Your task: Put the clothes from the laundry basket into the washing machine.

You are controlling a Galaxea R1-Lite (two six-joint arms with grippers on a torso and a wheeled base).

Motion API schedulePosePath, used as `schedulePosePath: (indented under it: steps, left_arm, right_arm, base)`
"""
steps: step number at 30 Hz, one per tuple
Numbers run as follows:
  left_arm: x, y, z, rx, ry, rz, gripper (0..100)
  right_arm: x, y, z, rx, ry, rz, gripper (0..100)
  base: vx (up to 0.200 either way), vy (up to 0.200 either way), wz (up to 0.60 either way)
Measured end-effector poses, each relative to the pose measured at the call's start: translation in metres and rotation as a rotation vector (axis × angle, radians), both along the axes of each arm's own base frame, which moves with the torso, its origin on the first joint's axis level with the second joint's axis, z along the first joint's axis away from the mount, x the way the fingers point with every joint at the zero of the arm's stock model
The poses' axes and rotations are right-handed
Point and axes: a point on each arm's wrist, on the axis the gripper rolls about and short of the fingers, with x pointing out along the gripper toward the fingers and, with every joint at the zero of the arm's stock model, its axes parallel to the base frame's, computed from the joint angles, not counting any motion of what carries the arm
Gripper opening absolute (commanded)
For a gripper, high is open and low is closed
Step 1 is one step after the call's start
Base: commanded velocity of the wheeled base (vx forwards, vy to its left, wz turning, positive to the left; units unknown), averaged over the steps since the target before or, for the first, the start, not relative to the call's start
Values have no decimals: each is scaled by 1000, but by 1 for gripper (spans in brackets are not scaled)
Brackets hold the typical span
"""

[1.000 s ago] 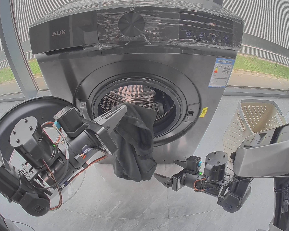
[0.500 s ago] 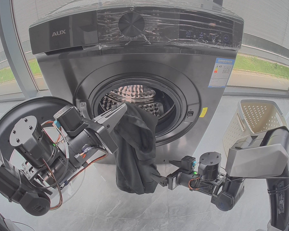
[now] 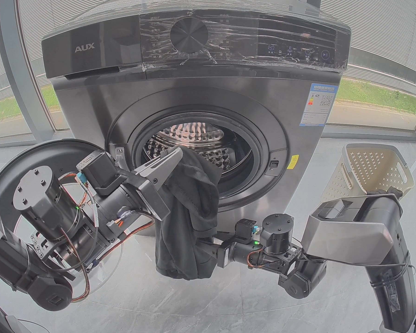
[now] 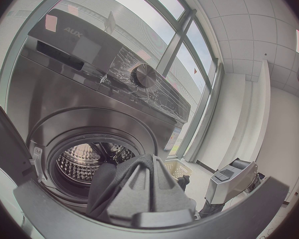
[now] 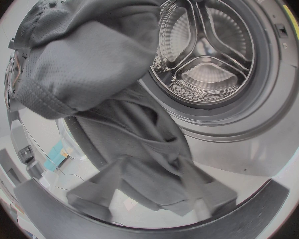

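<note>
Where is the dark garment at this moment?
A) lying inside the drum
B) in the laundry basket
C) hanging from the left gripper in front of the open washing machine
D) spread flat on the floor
C: the dark garment hangs from the left gripper in front of the open drum, whose visible inside is bare metal.

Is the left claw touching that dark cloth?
Touching. The left wrist view shows the left gripper shut on the cloth, pinched at its tips.

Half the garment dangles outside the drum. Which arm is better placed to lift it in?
Right, probably: the right gripper is open at the hanging end of the dark garment; the left gripper is shut on its top.
</note>
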Motion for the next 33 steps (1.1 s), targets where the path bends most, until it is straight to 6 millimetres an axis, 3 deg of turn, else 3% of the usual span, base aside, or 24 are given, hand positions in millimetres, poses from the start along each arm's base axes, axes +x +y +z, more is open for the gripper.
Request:
schedulePosePath:
  steps: [6, 13, 19, 24, 33]
  left_arm:
    - [0, 0, 0, -2, 0, -1, 0]
    - [0, 1, 1, -2, -1, 2, 0]
    - [2, 4, 1, -2, -1, 17, 0]
    - [5, 8, 0, 0, 1, 32, 0]
    - [6, 17, -7, 10, 35, 61, 0]
  right_arm:
    - [2, 11, 1, 32, -10, 23, 0]
    - [0, 5, 2, 29, -18, 9, 0]
    - [-9, -24, 6, -39, -8, -45, 0]
    - [-15, -57, 25, -63, -30, -143, 0]
    - [-30, -91, 55, -89, -79, -209, 0]
  base:
    - [0, 0, 0]
    - [0, 0, 0]
    - [0, 0, 0]
    - [0, 0, 0]
    - [0, 0, 0]
